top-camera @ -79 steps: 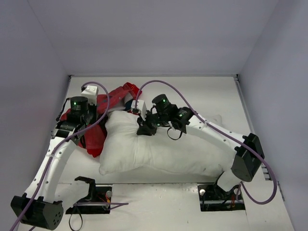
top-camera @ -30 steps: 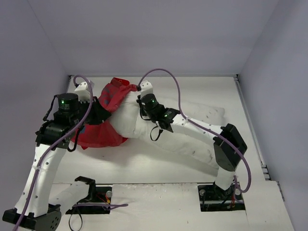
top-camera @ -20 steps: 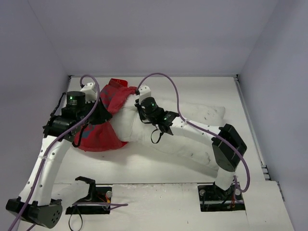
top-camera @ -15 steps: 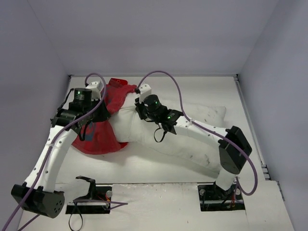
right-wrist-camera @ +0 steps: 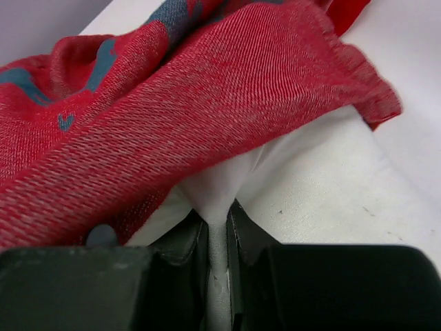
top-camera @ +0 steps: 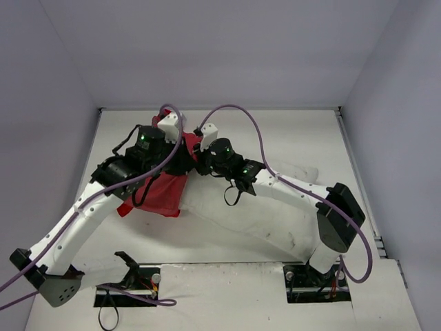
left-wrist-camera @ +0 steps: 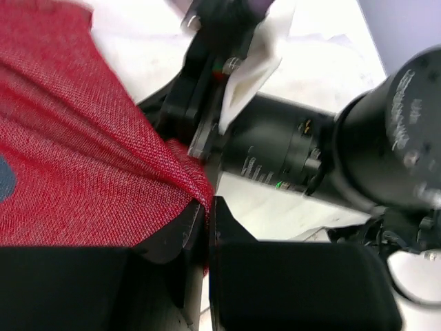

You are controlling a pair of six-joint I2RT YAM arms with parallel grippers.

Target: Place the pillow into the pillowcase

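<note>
While partly under one pillowcase [top-camera: 158, 196], one pillow [top-camera: 231, 210]; left fingers [left-wrist-camera: 173, 238], right fingers [right-wrist-camera: 185, 240].

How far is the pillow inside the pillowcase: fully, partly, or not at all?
Partly, it seems: the pillowcase covers only the left end of the pillow; the rest lies bare.

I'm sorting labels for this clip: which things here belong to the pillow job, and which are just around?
Job: pillow, pillowcase, left claw pinching the pillowcase, right claw pinching the pillow.
Just there: purple cables, table.
</note>
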